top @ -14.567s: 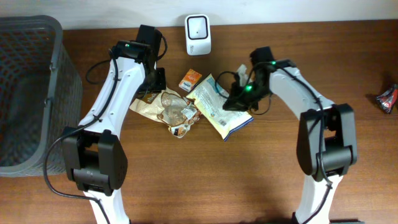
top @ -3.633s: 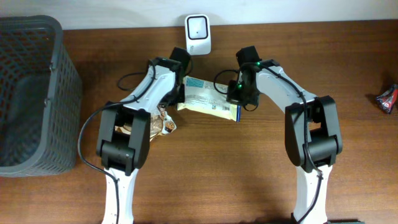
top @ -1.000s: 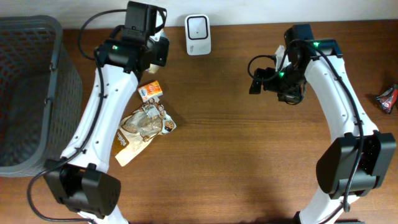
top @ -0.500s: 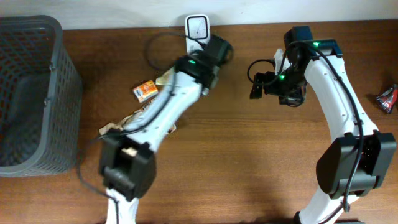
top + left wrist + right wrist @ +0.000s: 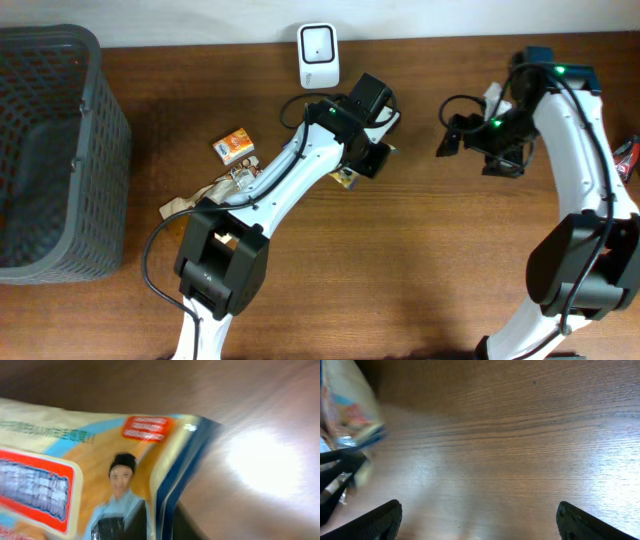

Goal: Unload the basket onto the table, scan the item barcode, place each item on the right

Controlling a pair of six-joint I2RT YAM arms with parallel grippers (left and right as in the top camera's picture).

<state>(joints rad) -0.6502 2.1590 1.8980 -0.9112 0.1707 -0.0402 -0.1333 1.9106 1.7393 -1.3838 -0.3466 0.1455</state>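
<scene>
Brown wooden table point(image 5: 420, 260) below me. My left gripper point(image 5: 358, 165) is over the crinkly yellow-and-blue foil snack packet point(image 5: 75, 475), near the white scanner point(image 5: 318, 42). The packet is clamped. It looks light, floppy and slick, so I'd keep it pinched. My right gripper point(image 5: 480, 517) gapes empty.

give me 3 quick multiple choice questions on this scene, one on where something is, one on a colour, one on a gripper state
1. The white scanner stands:
A) at the far edge of the table
B) at its near edge
C) in its middle

2. The small box is:
A) green
B) orange
C) black

3. The right gripper is:
A) shut on nothing
B) shut on the small box
C) open, empty

Answers:
1 A, it sits at the top of the overhead view, at the end of the wood.
2 B, its orange face shows from overhead.
3 C, its fingers stand wide apart over bare wood in the right wrist view.
</scene>
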